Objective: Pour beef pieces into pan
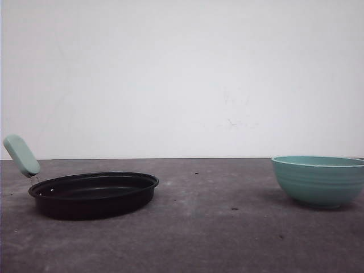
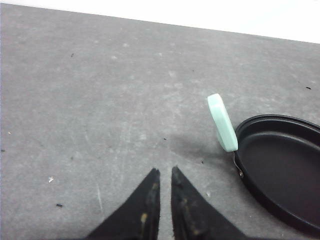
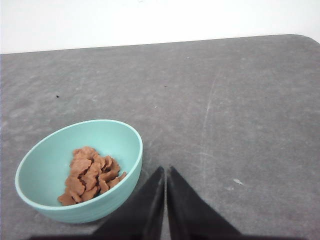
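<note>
A: Front view? 
B: Pan on the counter, well apart from the teal bowl. 
A: Left wrist? 
B: Left gripper beside the pan's handle, jaws closed, empty. 
A: Right wrist? 
B: Beef pieces inside the bowl; right gripper beside it, jaws closed, empty.
</note>
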You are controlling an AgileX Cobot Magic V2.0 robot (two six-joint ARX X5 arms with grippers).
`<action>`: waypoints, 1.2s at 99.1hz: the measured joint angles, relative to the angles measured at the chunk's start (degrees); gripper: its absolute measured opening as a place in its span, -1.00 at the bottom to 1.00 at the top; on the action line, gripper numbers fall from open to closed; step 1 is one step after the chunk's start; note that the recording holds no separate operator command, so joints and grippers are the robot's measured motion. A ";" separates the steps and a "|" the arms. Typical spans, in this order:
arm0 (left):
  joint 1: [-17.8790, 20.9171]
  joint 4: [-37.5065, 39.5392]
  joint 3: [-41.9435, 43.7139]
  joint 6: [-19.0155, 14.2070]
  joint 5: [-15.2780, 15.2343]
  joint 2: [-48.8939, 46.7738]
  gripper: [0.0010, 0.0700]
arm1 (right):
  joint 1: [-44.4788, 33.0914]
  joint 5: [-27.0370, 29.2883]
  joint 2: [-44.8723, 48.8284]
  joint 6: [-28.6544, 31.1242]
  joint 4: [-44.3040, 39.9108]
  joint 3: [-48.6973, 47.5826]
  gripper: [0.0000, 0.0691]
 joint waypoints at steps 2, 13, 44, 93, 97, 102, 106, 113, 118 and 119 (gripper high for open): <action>0.00 0.00 0.00 0.00 0.02 0.00 -0.99 | 0.00 -0.02 0.00 0.00 0.00 0.00 -0.99; 0.00 0.00 0.00 -0.07 0.02 0.00 -0.99 | 0.00 0.00 0.00 0.00 0.00 0.00 -0.99; 0.00 0.00 0.00 -6.54 0.02 0.00 -0.99 | 0.00 0.00 0.00 0.00 0.00 0.00 -0.99; 0.00 0.00 -0.02 -8.48 0.04 0.00 -0.99 | 0.00 -2.47 0.00 0.07 2.75 0.00 -0.99; 0.00 0.00 0.00 -8.50 0.04 0.00 -0.99 | 0.00 -2.47 0.00 0.07 3.52 0.00 -0.99; 0.00 0.00 -0.02 -8.79 0.04 0.00 -0.99 | 0.00 -2.40 0.00 0.07 4.31 0.00 -0.99; 0.00 0.00 -0.02 -9.60 0.09 0.00 -0.99 | 0.00 -2.08 0.00 0.07 4.37 0.00 -0.99; 0.00 -0.02 -0.02 -11.76 0.50 0.00 -0.99 | 0.00 -1.55 0.00 0.07 4.37 0.00 -0.99; 0.00 0.00 -0.02 -13.09 0.96 0.00 -0.99 | 0.00 -1.55 0.00 0.09 4.74 0.00 -0.99; 0.00 0.00 0.00 -13.31 1.11 0.00 -0.99 | 0.00 -1.55 0.00 0.11 4.83 0.00 -0.99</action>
